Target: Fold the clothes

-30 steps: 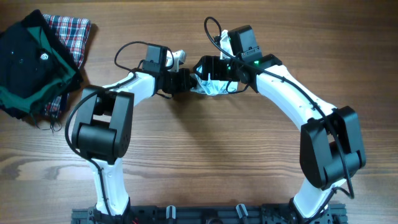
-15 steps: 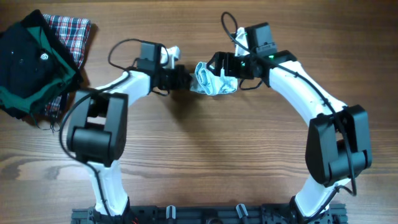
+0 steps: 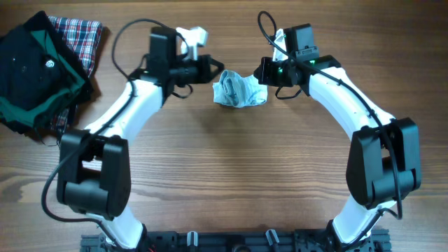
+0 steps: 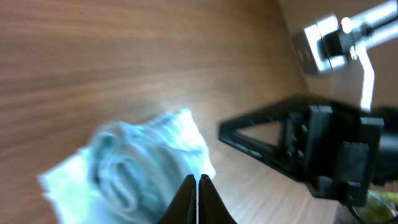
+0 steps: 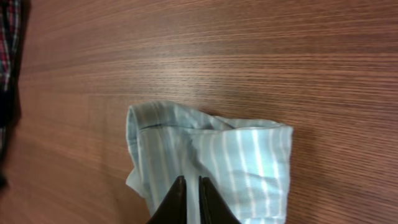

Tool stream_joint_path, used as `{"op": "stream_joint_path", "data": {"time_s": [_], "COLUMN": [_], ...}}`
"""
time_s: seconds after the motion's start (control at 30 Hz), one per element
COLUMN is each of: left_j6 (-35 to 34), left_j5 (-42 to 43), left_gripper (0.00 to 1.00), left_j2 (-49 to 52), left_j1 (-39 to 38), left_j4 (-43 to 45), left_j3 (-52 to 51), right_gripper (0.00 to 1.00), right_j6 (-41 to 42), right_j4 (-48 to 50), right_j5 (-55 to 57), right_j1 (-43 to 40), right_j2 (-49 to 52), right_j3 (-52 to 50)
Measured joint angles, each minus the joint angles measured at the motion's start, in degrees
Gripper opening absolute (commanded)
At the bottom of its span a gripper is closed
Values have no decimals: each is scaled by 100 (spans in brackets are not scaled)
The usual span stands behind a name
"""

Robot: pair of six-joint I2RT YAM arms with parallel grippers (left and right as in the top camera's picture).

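The clothes, a small pale-blue striped garment, lie in a compact bunched bundle on the wooden table between my two arms. My left gripper is shut and empty just up and left of the bundle. In the left wrist view its closed tips hover over the clothes. My right gripper stands at the bundle's right edge. Its jaws are shut with only a sliver between them, above the striped clothes and not pinching any fabric.
A black-and-green garment lies piled on a red plaid cloth at the table's far left corner. The right arm's black body fills the right side of the left wrist view.
Both grippers have drawn away from the garment, the left straight up, the right to the right. The right gripper has shut. The bundle now lies free.
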Motion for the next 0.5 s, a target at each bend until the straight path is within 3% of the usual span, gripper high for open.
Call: {"op": "stream_joint_path", "data": {"time_s": [0.07,0.13,0.2,0.3,0.5], "left_j6": [-37,-61,-79,-83,-50], "left_j5": [37,76,98,87,-533], "left_gripper": [4,4,4,4,4], "left_j2": [39,114,190,278,363], "left_j1": [-160,-284,-352,-361,-361], "left_j4": [81,214,271,236,-52], "left_j3": [0,0,0,0,0], "right_gripper": [17,41,55,61,64], "right_j6": [22,68,70,-26,-94], "right_j4": [-2,-39,-94,-186,-393], "right_j5": [20,35,28,-127,-468], "right_j1": [-48,-127,-258,-568,-1097], "right_j2": [0,0,0,0,0], "right_j3": [0,0,0,0,0]}}
